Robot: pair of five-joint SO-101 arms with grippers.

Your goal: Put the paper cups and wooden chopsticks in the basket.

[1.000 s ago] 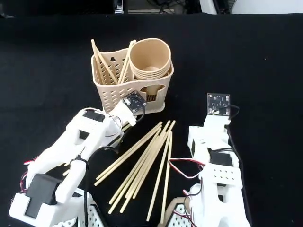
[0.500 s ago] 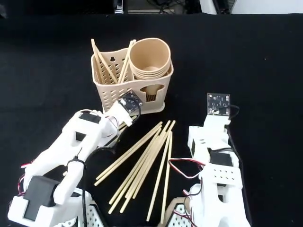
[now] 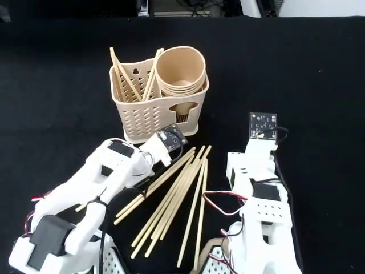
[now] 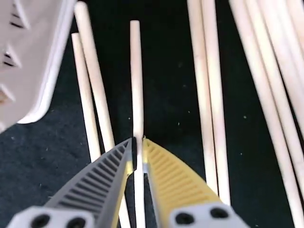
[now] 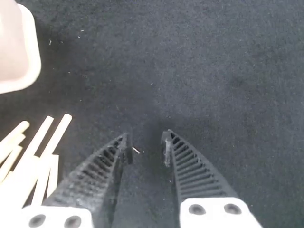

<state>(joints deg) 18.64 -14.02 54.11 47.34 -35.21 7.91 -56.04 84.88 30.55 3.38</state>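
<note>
The left gripper is clamped on one chopstick from the pile by the table's front edge, probably to let it go by the other loose chopsticks, while the right gripper waits, jaws apart

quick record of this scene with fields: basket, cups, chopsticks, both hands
basket: upright on the black table
paper cups: stacked in one compartment of the basket
chopsticks in basket: a few, leaning in the other compartment
loose chopsticks: spread on the table in front of the basket
left hand: closed on a single chopstick near the basket
right hand: open, empty, over bare table
</note>
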